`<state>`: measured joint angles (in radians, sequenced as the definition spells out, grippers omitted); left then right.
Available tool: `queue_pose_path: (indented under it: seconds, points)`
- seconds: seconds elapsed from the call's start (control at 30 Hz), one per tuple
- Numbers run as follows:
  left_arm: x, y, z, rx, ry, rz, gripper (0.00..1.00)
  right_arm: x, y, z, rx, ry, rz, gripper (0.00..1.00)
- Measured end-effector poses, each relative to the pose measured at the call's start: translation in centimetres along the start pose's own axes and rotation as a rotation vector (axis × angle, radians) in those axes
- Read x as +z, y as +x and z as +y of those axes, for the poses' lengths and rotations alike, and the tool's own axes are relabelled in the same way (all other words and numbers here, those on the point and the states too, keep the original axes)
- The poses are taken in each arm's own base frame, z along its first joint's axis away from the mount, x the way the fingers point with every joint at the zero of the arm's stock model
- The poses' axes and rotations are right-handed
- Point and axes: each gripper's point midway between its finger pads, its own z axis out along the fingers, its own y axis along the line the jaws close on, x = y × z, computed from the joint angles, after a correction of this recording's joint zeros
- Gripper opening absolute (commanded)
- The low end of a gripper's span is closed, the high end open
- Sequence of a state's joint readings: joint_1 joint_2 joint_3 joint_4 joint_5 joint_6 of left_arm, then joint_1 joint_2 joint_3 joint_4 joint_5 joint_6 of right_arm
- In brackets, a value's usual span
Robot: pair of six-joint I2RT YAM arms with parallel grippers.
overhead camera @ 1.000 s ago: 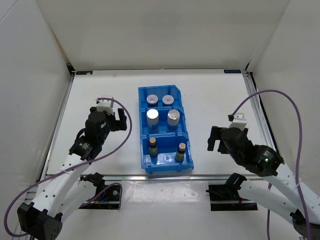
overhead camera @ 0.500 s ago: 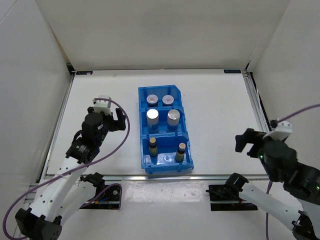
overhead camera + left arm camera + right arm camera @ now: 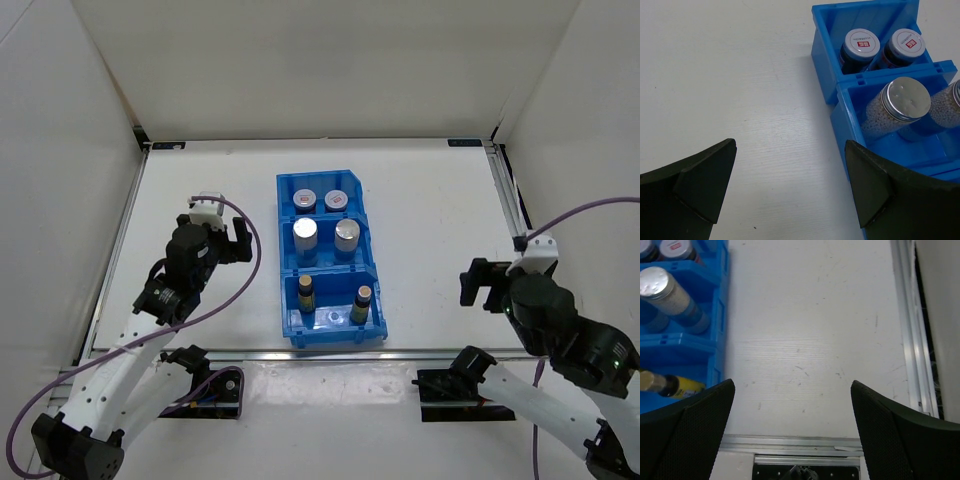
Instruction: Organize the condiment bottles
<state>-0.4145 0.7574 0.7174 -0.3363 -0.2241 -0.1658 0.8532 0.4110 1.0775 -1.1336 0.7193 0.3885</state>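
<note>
A blue bin point(image 3: 287, 262) in mid-table holds the condiment bottles. Two red-labelled jars point(image 3: 306, 201) stand in its far compartment, two silver-lidded jars point(image 3: 346, 234) in the middle one, and two amber bottles point(image 3: 306, 293) with tan caps in the near one. My left gripper point(image 3: 216, 232) hovers open left of the bin, nothing between its fingers. In the left wrist view the gripper point(image 3: 790, 145) faces bare table, with the bin wall point(image 3: 822, 75) and a granule-filled jar point(image 3: 905, 98) to its right. My right gripper point(image 3: 484, 285) is open right of the bin; in its wrist view the gripper point(image 3: 792, 384) is empty.
An aluminium rail point(image 3: 505, 200) runs along the table's right side, also in the right wrist view as the rail point(image 3: 910, 340). Another rail point(image 3: 330, 353) borders the near edge. White walls enclose the table. Purple cables loop off both arms.
The right arm has pulled away from the bin toward the right and near side, then drifted slightly back left. The left arm has barely shifted. Both grippers stay open.
</note>
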Motion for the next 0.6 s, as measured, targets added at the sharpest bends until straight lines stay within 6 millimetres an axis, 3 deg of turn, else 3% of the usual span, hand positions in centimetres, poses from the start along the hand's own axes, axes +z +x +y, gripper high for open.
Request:
queue_pose_path:
  seconds: [0.1, 0.6]
  points:
    - [0.0, 0.0, 0.0, 0.0, 0.0, 0.001, 1.0, 0.7, -1.0, -0.3, -0.014, 0.085, 0.016, 1.0]
    - [0.0, 0.0, 0.1, -0.008, -0.007, 0.0, 1.0, 2.7, 0.8, 1.0, -0.091, 0.089, 0.095, 1.0]
